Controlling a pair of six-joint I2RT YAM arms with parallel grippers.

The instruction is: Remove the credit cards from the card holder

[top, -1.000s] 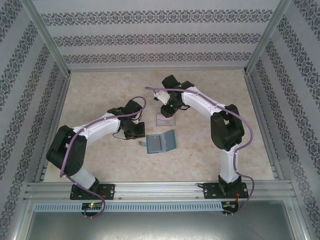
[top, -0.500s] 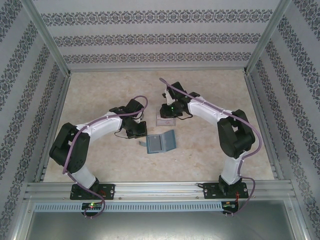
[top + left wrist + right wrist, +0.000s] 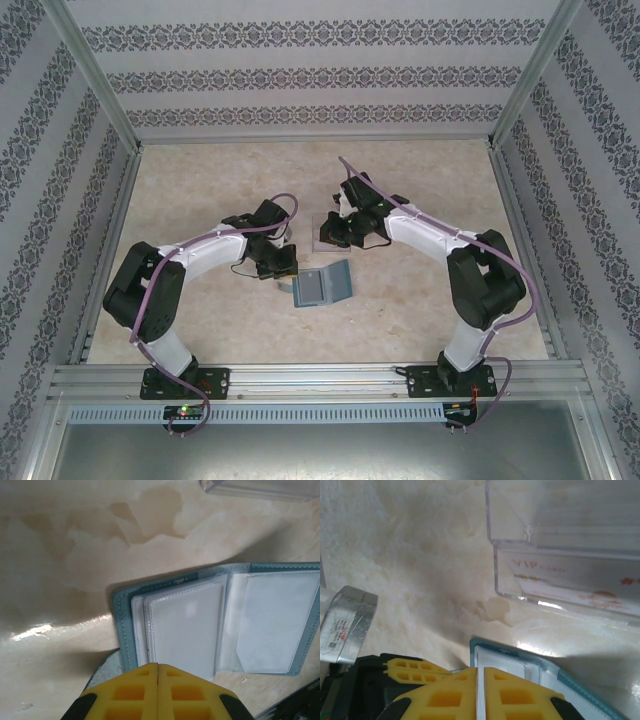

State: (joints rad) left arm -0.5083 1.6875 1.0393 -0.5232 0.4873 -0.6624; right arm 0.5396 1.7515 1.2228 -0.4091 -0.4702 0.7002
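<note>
The teal card holder [image 3: 325,288] lies open on the table, its pale clear sleeves facing up [image 3: 185,625]. I cannot tell whether the flat pale sheets inside them are credit cards. My left gripper [image 3: 158,665] is shut, its tips at the near edge of the holder's left panel [image 3: 283,268]. My right gripper [image 3: 480,670] hangs over the clear box, short of the card holder [image 3: 472,644], jaws together but for a hairline slit, with nothing clearly between them. One pale card [image 3: 560,577] with VIP lettering lies in the clear box.
The clear plastic box [image 3: 324,232] stands just beyond the holder, under the right gripper; its wall [image 3: 492,555] rises right behind the holder's corner. A grey fuzzy tab [image 3: 105,667] pokes out beside the left fingers. Patterned walls ring the table.
The right gripper has moved toward the holder but is still above the clear box, and its jaws have closed. The left gripper has stayed shut at the holder's left edge.
</note>
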